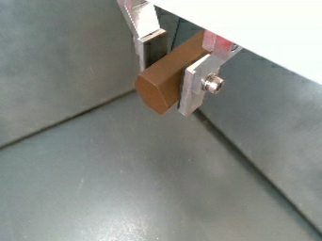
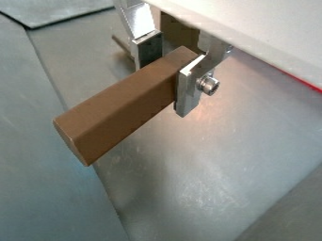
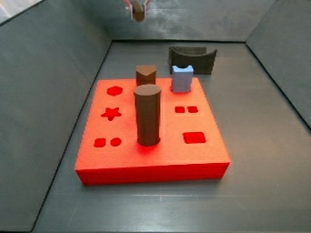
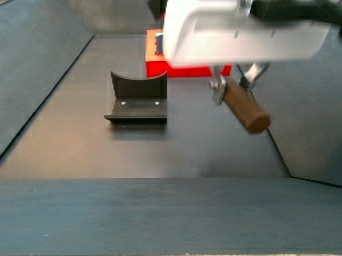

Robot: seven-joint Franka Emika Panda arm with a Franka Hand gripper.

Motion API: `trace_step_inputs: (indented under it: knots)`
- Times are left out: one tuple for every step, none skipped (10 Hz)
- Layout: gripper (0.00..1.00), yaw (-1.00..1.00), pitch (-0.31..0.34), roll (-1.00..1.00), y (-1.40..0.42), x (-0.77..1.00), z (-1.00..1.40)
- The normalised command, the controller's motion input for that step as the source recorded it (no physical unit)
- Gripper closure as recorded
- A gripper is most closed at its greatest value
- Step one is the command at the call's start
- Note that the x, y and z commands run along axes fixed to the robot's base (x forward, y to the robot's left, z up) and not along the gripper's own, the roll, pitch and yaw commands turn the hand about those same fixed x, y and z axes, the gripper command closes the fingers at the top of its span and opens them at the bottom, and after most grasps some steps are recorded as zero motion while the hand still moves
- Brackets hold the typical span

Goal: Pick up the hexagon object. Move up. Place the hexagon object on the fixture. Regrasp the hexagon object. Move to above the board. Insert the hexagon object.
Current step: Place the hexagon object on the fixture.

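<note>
My gripper [image 1: 171, 75] is shut on the hexagon object [image 1: 156, 90], a slim dark brown peg with flat sides. The peg sticks out sideways from between the silver fingers in both wrist views [image 2: 108, 119]. In a side view the gripper [image 4: 230, 86] hangs in the air to one side of the fixture [image 4: 135, 100], with the peg [image 4: 247, 110] slanting down from it. In the other side view the gripper [image 3: 136, 9] is high up behind the fixture [image 3: 192, 60] and the red board [image 3: 165, 150].
On the board stand a thick round brown peg [image 3: 147, 115], a shorter brown peg with a flat, three-cornered top [image 3: 145, 75] and a light blue block [image 3: 183, 79]. Grey walls enclose the grey floor [image 3: 274, 173] on all sides.
</note>
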Motion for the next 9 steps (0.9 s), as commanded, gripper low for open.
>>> trace_step_inputs:
  knots:
    - [1.00, 0.01, 0.005, -0.07, -0.02, -0.02, 1.00]
    - [1.00, 0.01, 0.007, -0.07, -0.02, -0.02, 0.89]
    - [1.00, 0.01, 0.015, -0.09, -0.01, -0.01, 0.61]
    - [1.00, 0.01, 0.022, -0.09, -0.01, 0.00, 0.44]
    - [1.00, 0.00, 0.033, -0.10, 0.00, 0.00, 0.28]
    - [1.00, -0.97, -0.225, -0.02, -1.00, 0.88, -0.28]
    - [1.00, -0.94, -0.222, -0.02, -1.00, 0.89, -0.31]
    - [1.00, -0.62, -0.192, 0.00, -1.00, 0.94, -0.31]
    - [1.00, -0.42, -0.129, 0.00, -1.00, 0.99, -0.30]
